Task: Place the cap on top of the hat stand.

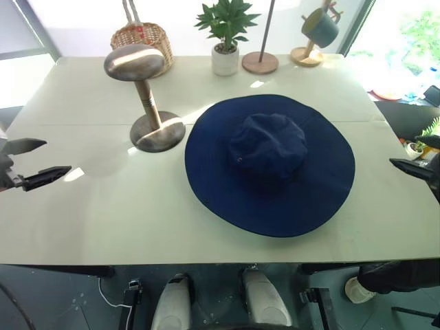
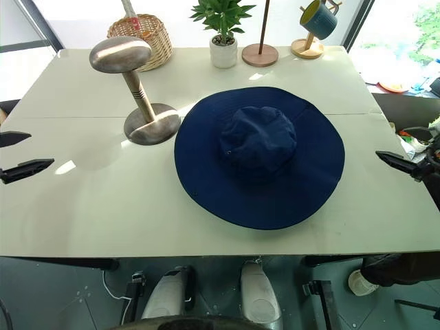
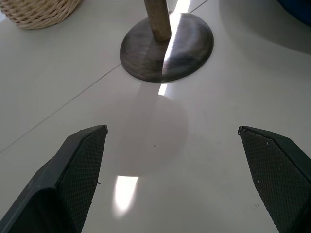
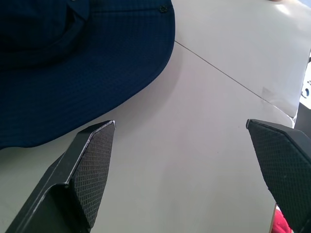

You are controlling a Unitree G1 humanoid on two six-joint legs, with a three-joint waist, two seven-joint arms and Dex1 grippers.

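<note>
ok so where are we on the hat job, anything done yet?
Nothing done yet. The cap lies flat on the table, brim spread, beside the hat stand, whose domed top is bare. Nothing is in hand: the left gripper and right gripper sit out at the table's sides, jaws open and empty. Still left: grasp the cap, lift it and set it on the stand.

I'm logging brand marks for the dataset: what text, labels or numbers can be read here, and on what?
None can be read.
The cap shows plain navy fabric with metal eyelets, no label.
The hat stand, the basket and the mug bear no visible writing.
</note>
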